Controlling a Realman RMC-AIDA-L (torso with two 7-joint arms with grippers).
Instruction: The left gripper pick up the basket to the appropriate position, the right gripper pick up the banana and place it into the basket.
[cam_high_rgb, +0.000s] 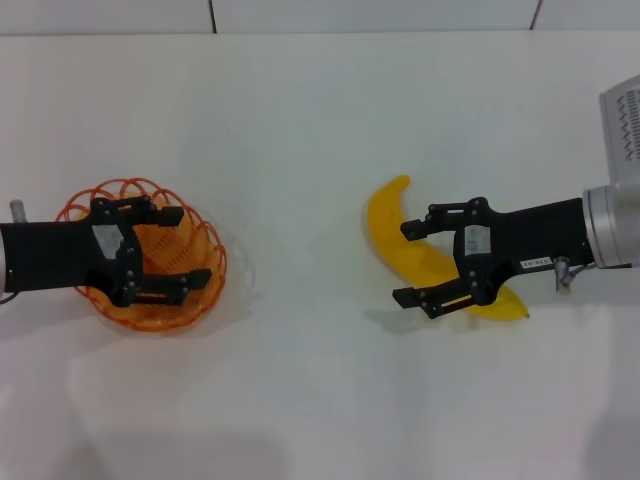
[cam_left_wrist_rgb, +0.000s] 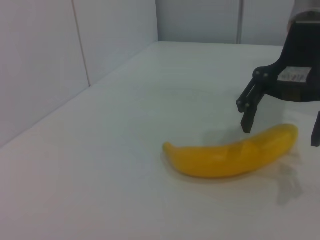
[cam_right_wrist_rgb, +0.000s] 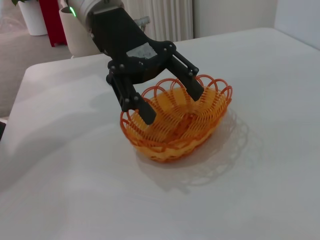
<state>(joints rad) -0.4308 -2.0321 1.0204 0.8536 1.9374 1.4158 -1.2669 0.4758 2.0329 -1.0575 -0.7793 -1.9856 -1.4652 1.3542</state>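
Observation:
The orange wire basket (cam_high_rgb: 212, 262) stands on the white table at the left. My left gripper (cam_high_rgb: 185, 248) is open and hangs low over it, with one finger at each side of the basket's middle. In the right wrist view the same gripper (cam_right_wrist_rgb: 173, 105) has one finger by the rim and the other over the inside of the basket (cam_right_wrist_rgb: 212, 107). The yellow banana (cam_high_rgb: 393, 215) lies on the table at the right. My right gripper (cam_high_rgb: 403, 263) is open and straddles its middle. In the left wrist view the banana (cam_left_wrist_rgb: 225, 160) lies flat, with the right gripper (cam_left_wrist_rgb: 281, 122) just above it.
The white table (cam_high_rgb: 300, 150) runs between the basket and the banana. A tiled wall line runs along its far edge. In the right wrist view a radiator and a red object stand beyond the table.

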